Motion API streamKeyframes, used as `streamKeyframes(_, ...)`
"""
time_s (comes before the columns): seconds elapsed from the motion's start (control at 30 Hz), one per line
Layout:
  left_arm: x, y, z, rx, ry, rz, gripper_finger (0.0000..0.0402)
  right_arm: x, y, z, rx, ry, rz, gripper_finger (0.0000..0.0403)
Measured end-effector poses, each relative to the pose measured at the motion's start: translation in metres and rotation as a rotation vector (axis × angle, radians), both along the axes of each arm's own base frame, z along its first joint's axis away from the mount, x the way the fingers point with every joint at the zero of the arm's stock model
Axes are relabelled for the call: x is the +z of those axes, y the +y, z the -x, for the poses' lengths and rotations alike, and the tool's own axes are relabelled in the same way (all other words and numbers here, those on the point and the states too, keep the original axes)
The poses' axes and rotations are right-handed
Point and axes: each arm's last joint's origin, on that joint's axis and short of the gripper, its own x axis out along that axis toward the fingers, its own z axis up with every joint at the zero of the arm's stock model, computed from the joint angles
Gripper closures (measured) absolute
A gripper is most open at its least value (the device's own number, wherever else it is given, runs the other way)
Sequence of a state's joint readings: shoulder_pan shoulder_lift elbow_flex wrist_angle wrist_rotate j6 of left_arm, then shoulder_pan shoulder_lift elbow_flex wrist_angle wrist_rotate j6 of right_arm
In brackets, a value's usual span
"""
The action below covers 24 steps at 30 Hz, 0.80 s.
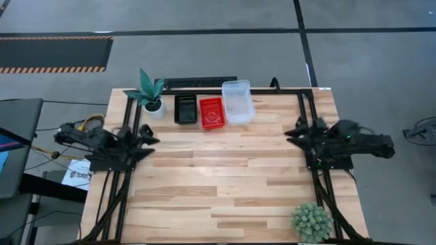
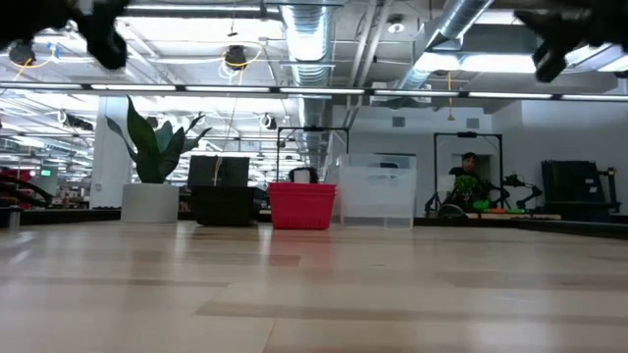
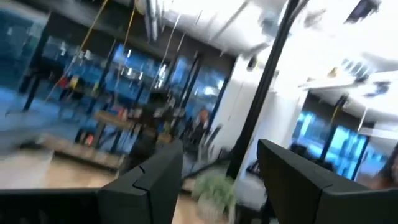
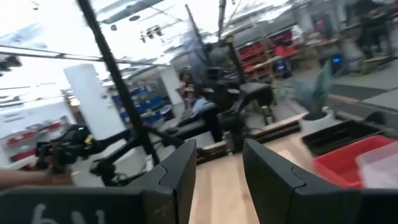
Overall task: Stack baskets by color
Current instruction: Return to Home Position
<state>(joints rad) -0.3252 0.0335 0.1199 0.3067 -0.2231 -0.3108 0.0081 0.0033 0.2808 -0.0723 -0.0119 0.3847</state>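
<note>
From above, we see three piles lined up along the far edge of the table [image 1: 225, 177]: the black stack [image 1: 185, 109] on the left, the red stack [image 1: 212, 112] touching it in the middle, and the clear stack [image 1: 238, 102] on the right. No basket lies loose elsewhere on the wood, though we cannot count the layers from up here. The left gripper [image 1: 146, 141] sits at the left edge and the right gripper [image 1: 294, 133] at the right edge, both well apart from the piles. A leafy plant [image 1: 151, 92] stands just left of the black stack, and a round succulent [image 1: 311, 222] sits at the near right corner.

Down at table height, the black stack [image 2: 224, 196], red stack [image 2: 301, 206] and clear stack [image 2: 377, 191] stand in a row at the far side, the clear one tallest.

In the left wrist view, the left gripper [image 3: 221, 186] shows its fingers spread with nothing between them.

In the right wrist view, the right gripper [image 4: 221, 180] is also parted and empty, with the red stack [image 4: 357, 158] off to its side.

We judge the sorting finished, with only the arms' parking left.
</note>
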Motion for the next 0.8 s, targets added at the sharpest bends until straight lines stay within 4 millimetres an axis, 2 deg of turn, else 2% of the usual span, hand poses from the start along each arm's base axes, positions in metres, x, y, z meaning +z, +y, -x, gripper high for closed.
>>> streamKeyframes(0.07,-0.017,-0.002,-0.004,-0.005,0.001,-0.014,0.0205,-0.019,0.001,-0.011,0.016,-0.021,-0.007,0.0246)
streamKeyframes(0.13,-0.023,-0.002,-0.004,-0.009,-0.042,-0.011,0.0204,-0.040,0.002,-0.019,0.016,-0.044,0.003,0.0244)
streamKeyframes(0.2,-0.028,-0.002,-0.005,-0.011,0.006,-0.024,0.0204,-0.054,0.004,-0.023,0.019,-0.100,0.026,0.0241)
streamKeyframes(0.33,-0.033,-0.003,-0.007,0.005,0.063,-0.044,0.0204,-0.064,0.004,-0.026,-0.011,0.014,0.039,0.0237)
streamKeyframes(0.7,-0.055,0.000,-0.012,0.131,0.295,-0.044,0.0205,-0.071,0.004,-0.027,-0.041,0.084,0.144,0.0236)
streamKeyframes(0.8,-0.056,0.001,-0.012,0.169,0.303,-0.030,0.0205,-0.073,0.004,-0.027,-0.040,0.106,0.149,0.0234)
